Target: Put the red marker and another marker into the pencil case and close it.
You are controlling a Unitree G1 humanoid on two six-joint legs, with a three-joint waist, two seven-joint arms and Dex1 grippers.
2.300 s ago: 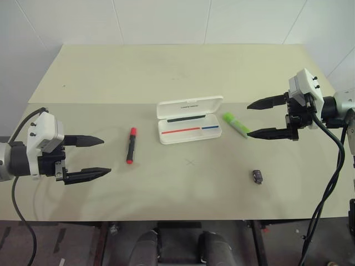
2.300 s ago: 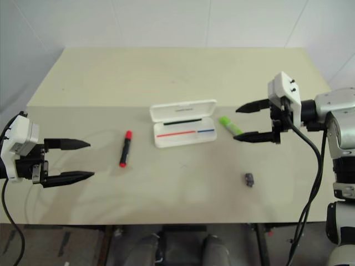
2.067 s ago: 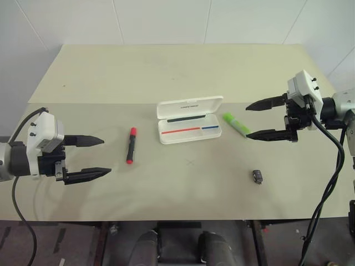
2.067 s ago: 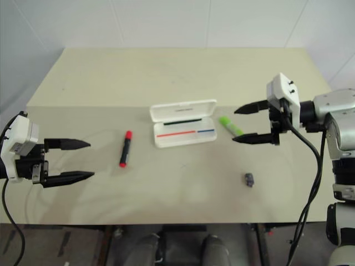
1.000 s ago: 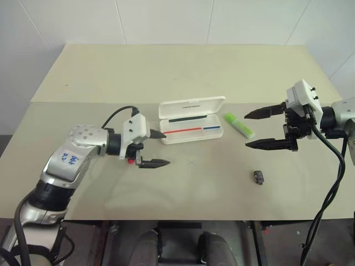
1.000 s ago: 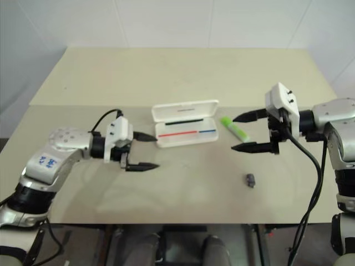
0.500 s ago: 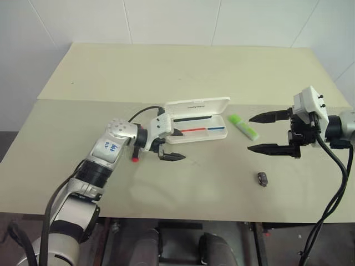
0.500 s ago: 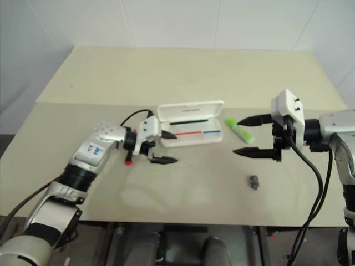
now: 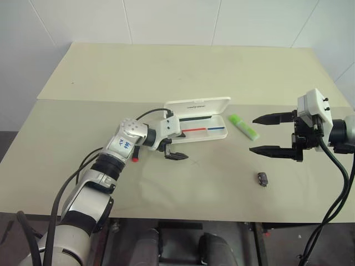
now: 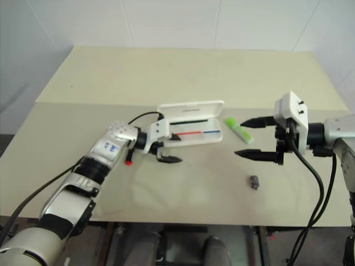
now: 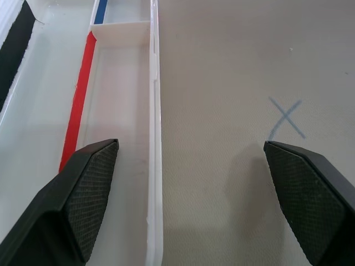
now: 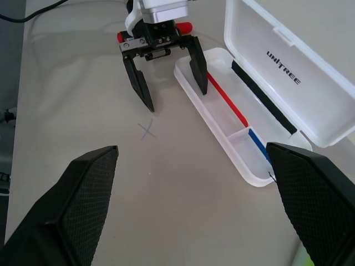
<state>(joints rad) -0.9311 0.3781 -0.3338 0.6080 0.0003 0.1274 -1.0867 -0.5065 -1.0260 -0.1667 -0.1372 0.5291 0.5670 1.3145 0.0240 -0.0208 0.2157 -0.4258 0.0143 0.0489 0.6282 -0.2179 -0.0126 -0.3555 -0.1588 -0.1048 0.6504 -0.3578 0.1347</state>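
The pencil case (image 9: pixel 197 105) lies open mid-table, its lid standing behind a tray with red and blue stripes (image 11: pixel 77 105). My left gripper (image 9: pixel 183 146) is open and straddles the tray's front wall (image 11: pixel 155 138), one finger over the tray and the other over the table. The red marker (image 10: pixel 128 162) lies behind that wrist, mostly hidden; its red cap (image 12: pixel 186 26) shows in the right wrist view. The lime-green marker (image 9: pixel 243 126) lies just right of the case. My right gripper (image 9: pixel 255 134) hovers open to the right of it, holding nothing.
A small dark grey lump (image 9: pixel 263 179) sits on the table in front of the right gripper. A faint X mark (image 11: pixel 285 117) is drawn on the tabletop before the case. The table's far half (image 9: pixel 183 69) is bare.
The left arm has swung in from the table's left side, past the red marker, to the case's front wall. The right gripper has stayed open in about the same place.
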